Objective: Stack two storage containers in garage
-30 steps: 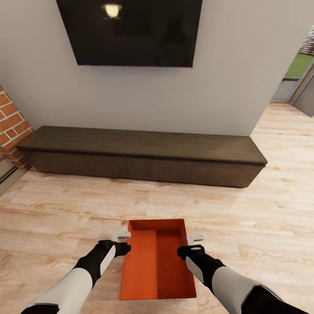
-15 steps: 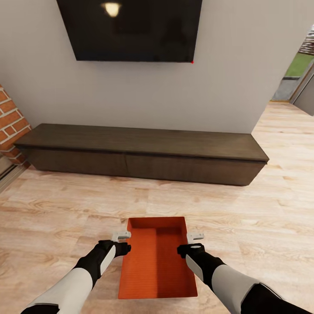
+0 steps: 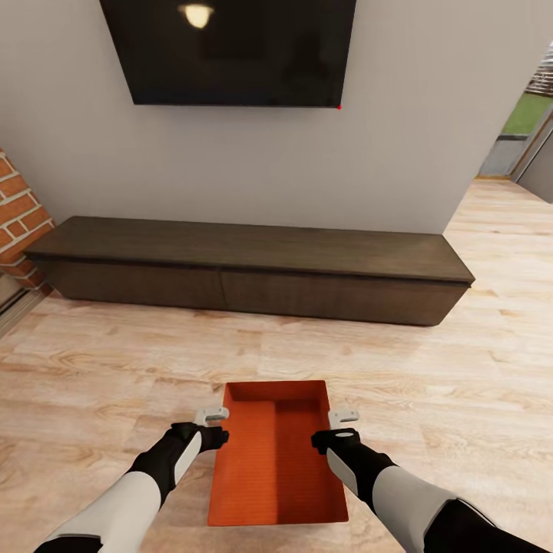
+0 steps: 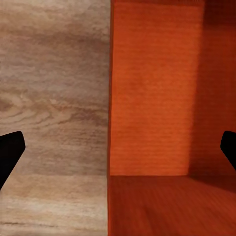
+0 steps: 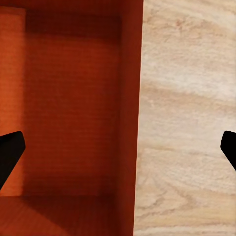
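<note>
Both grippers, left gripper (image 3: 213, 415) and right gripper (image 3: 343, 418), are spread wide, straddling the side walls of an orange-red, thin-walled, flat-bottomed storage container (image 3: 276, 461) sitting over the light wood floor (image 3: 430, 384), near the dark cabinet (image 3: 246, 269).

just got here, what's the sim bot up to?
It stands in the living room on a light wood plank floor, facing a dark low wooden cabinet under a black wall TV. An orange-red rectangular storage container, empty, sits between its arms. The left gripper and right gripper flank its long walls, and both wrist views show each gripper's fingers spread astride a wall, one inside, one outside. Whether the bin is lifted or resting on the floor isn't clear.
</note>
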Available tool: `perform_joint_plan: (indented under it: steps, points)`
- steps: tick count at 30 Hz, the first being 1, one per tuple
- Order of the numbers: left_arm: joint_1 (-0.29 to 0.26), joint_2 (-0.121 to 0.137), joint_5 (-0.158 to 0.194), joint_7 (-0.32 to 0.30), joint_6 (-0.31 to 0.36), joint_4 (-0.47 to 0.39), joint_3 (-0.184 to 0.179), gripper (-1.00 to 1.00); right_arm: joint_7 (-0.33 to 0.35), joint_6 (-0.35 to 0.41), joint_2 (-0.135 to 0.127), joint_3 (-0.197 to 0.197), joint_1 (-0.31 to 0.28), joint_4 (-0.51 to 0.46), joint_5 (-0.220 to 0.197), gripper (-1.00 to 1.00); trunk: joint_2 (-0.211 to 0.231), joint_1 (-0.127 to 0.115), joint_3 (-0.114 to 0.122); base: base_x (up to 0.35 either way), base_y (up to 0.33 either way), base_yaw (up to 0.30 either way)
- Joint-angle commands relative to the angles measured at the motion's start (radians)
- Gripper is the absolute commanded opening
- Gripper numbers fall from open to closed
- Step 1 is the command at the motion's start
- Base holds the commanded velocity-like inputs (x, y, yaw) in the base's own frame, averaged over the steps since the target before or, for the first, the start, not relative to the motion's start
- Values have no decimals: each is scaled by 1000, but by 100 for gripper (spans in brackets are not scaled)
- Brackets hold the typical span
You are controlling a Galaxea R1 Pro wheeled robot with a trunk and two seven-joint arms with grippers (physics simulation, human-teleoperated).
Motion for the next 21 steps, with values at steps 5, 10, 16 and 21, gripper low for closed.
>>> perform_joint_plan:
  steps: [5, 10, 16, 21]
  points:
    - [0, 1, 9, 6, 5, -2, -1, 100, -7, 6, -1, 8, 0, -2, -6, 100, 0, 0, -1, 0, 0, 0]
    - [0, 0, 8, 5, 7, -2, -5, 100, -6, 5, 0, 8, 0, -2, -6, 100, -28, 15, -13, 0, 0, 0]
    - [0, -1, 7, 5, 7, -2, -8, 100, -7, 4, -1, 8, 0, -2, -6, 100, -70, 38, -32, 0, 0, 0]
    - [0, -1, 8, 6, 7, -2, -7, 100, -7, 3, -2, 8, 0, -2, -6, 100, -91, 50, -41, 0, 0, 0]
